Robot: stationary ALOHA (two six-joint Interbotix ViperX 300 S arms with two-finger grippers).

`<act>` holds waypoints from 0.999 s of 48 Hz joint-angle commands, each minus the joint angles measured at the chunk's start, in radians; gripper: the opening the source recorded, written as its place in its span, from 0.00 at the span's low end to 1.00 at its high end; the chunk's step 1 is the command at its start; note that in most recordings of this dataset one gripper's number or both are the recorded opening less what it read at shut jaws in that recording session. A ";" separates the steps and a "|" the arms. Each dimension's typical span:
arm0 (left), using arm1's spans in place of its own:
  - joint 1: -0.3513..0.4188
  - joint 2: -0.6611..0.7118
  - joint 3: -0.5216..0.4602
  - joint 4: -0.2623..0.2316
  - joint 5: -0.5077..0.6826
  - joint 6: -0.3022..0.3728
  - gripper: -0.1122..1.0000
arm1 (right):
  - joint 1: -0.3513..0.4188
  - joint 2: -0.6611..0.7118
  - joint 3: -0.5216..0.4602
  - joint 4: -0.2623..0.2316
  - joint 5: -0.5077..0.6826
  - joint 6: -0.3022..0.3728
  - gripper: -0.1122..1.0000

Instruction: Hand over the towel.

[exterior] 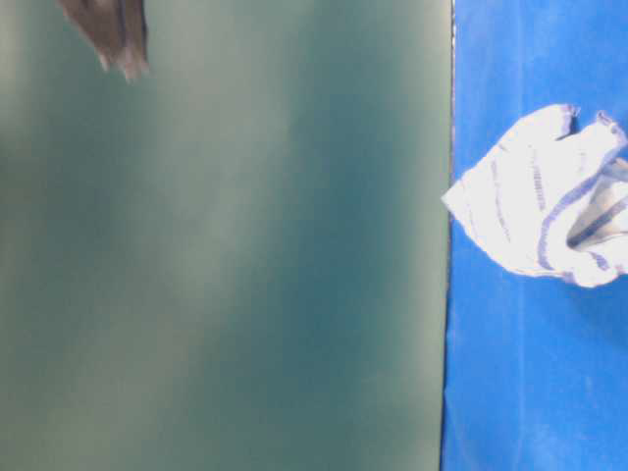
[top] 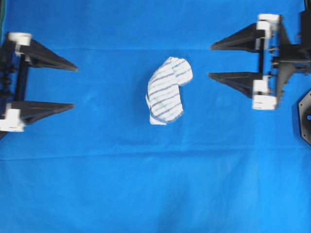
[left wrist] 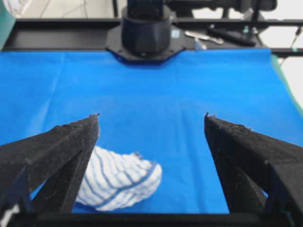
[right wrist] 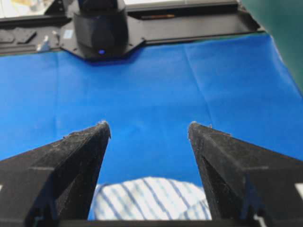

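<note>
The towel (top: pixel 167 91), a small crumpled white cloth with thin blue and grey stripes, lies on the blue sheet (top: pixel 121 184) in the middle of the overhead view. It also shows in the table-level view (exterior: pixel 545 196), the left wrist view (left wrist: pixel 118 177) and the right wrist view (right wrist: pixel 151 198). My left gripper (top: pixel 75 86) is open and empty at the left, well apart from the towel. My right gripper (top: pixel 210 61) is open and empty at the right, a short way from the towel.
The blue sheet covers the whole table. A black arm base (top: pixel 305 116) sits at the right edge; the other arm's base (left wrist: pixel 144 33) shows at the far side of the left wrist view. A green surface (exterior: pixel 226 255) fills most of the table-level view.
</note>
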 commanded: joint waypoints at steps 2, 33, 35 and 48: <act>0.003 -0.107 0.038 0.002 0.038 0.003 0.91 | 0.000 -0.100 0.037 -0.005 0.018 -0.003 0.73; 0.012 -0.531 0.439 0.000 0.074 -0.005 0.90 | -0.002 -0.431 0.528 0.006 -0.178 0.008 0.73; 0.012 -0.531 0.442 0.000 0.074 -0.005 0.90 | -0.003 -0.417 0.537 0.011 -0.192 0.008 0.73; 0.012 -0.529 0.442 0.000 0.083 -0.005 0.90 | -0.011 -0.397 0.543 0.026 -0.201 0.008 0.72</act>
